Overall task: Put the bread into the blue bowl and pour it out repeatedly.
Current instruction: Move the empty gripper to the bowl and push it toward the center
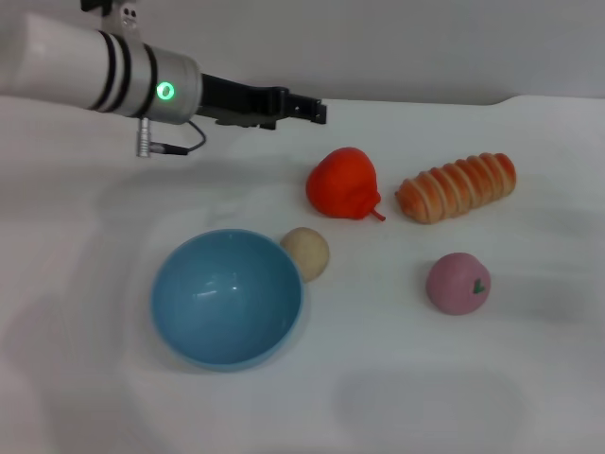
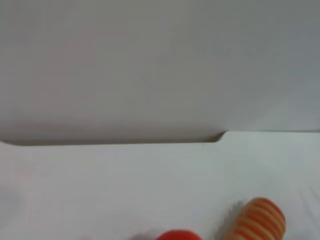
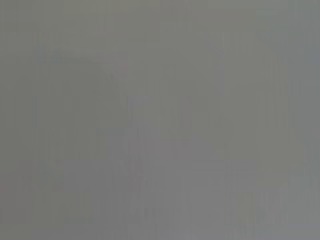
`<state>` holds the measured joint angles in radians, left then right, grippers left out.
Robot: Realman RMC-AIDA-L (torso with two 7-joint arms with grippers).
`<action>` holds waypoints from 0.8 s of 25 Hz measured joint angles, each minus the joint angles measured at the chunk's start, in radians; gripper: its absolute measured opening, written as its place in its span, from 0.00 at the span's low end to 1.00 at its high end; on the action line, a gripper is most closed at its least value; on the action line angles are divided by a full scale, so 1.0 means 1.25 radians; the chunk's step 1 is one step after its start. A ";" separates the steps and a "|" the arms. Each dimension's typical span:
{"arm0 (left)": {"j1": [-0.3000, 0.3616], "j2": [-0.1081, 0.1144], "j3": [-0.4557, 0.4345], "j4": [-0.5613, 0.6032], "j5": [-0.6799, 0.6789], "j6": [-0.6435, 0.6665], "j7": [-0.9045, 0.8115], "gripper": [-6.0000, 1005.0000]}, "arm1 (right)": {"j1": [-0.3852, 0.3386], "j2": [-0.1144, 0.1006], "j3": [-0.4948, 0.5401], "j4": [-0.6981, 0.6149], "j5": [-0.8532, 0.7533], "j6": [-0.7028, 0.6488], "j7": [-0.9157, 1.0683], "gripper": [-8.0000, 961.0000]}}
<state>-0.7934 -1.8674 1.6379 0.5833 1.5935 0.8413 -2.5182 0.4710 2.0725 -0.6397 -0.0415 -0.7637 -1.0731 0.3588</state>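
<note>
My left arm reaches in from the upper left of the head view, stretched level above the far side of the white worktop (image 1: 529, 378), a green light glowing on its wrist. Its left tool (image 1: 317, 111) points toward the middle of the far edge and holds nothing; I cannot tell how far its fingers are spread. My right arm is out of sight, and its wrist view shows only plain grey.

The bread (image 1: 458, 186) lies on the worktop at the right, beside the red fruit (image 1: 344, 183). The blue bowl (image 1: 228, 298) sits upright and empty nearer me, with the beige ball (image 1: 305, 253) touching its rim. A pink fruit (image 1: 458, 283) lies apart, below the bread. I read no writing anywhere.
</note>
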 joint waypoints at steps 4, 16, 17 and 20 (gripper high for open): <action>0.022 -0.002 -0.138 0.094 0.230 0.127 -0.110 0.86 | 0.005 0.000 0.000 -0.001 0.000 0.016 0.000 0.59; 0.083 -0.122 -0.416 0.464 0.739 0.527 -0.204 0.83 | 0.019 -0.001 0.000 -0.003 0.000 0.028 0.000 0.59; 0.086 -0.130 -0.419 0.487 0.767 0.546 -0.204 0.83 | 0.020 -0.001 0.000 -0.002 0.000 0.030 0.000 0.59; 0.101 -0.148 -0.417 0.548 0.840 0.594 -0.209 0.82 | 0.025 -0.001 0.000 -0.003 0.000 0.037 0.000 0.59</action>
<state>-0.6668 -2.0518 1.1163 1.2686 2.6434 1.5832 -2.7796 0.5026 2.0709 -0.6397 -0.0457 -0.7639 -1.0266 0.3588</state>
